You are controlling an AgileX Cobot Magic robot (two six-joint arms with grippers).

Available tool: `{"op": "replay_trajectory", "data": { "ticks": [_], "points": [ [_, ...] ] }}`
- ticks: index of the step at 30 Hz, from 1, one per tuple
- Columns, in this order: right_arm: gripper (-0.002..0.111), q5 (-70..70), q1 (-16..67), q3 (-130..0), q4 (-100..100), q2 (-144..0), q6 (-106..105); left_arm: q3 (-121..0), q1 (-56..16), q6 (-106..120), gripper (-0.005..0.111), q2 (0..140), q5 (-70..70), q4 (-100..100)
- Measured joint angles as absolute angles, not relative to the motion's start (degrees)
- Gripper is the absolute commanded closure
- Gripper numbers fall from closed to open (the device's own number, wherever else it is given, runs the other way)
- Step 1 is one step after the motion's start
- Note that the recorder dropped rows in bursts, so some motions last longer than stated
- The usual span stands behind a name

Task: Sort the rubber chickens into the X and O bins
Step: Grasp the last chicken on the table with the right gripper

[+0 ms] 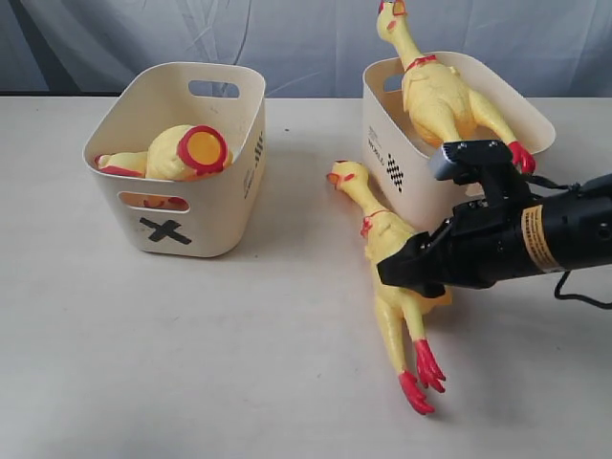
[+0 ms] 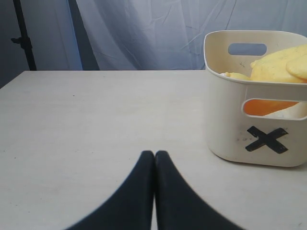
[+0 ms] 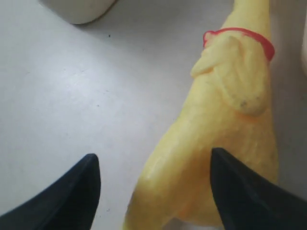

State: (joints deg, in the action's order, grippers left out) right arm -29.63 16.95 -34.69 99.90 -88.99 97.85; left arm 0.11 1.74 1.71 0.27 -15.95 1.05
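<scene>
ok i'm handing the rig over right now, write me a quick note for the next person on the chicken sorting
Left gripper: shut, empty, over the table beside the X bin.
Right gripper: open, fingers above the body of the whole chicken on the table, not yet closed.
Done: the headless body lies in the X bin with a smaller yellow-and-red piece beside it. The second whole chicken is in the other bin, head and feet over the rim. That bin's mark is not in view.
Left: grip the chicken on the table; it likely goes in with the other whole one.
</scene>
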Motion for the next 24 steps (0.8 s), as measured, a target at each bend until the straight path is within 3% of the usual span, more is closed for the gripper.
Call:
{"op": "replay_trajectory", "data": {
  "ticks": [3, 8, 9, 10, 11, 12, 16, 20, 24],
  "points": [
    [0.046, -25.84, 19.73, -34.15, 99.76, -88.99, 97.75, 0.11, 1.74, 1.71, 0.107, 0.27, -15.95, 1.05],
    [0.055, -4.69, 34.14, -33.41, 99.64, -95.36, 96.93, 0.11, 1.74, 1.71, 0.107, 0.27, -15.95, 1.05],
    [0.063, -1.13, 35.48, -33.51, 99.95, -96.56, 96.87, 0.11, 1.74, 1.71, 0.107, 0.27, -15.95, 1.05],
    [0.077, 4.66, 38.39, -33.88, 100.31, -99.30, 96.78, 0.11, 1.74, 1.71, 0.107, 0.27, -15.95, 0.70],
    [0.097, 6.98, 40.16, -34.29, 100.31, -100.22, 96.90, 0.11, 1.74, 1.71, 0.107, 0.27, -15.95, 0.70],
    [0.108, 8.28, 41.10, -34.54, 99.12, -100.75, 96.99, 0.11, 1.74, 1.71, 0.107, 0.27, -15.95, 0.61],
    [0.109, 6.09, 41.71, -36.28, 95.57, -98.65, 96.99, 0.11, 1.74, 1.71, 0.107, 0.27, -15.95, 0.48],
    [0.109, -10.45, 42.51, -39.22, 94.17, -91.06, 98.00, 0.11, 1.74, 1.71, 0.107, 0.27, -15.95, 0.48],
    [0.109, -10.39, 42.52, -42.05, 95.12, -79.06, 98.11, 0.11, 1.74, 1.71, 0.107, 0.27, -15.95, 0.48]
  ]
}}
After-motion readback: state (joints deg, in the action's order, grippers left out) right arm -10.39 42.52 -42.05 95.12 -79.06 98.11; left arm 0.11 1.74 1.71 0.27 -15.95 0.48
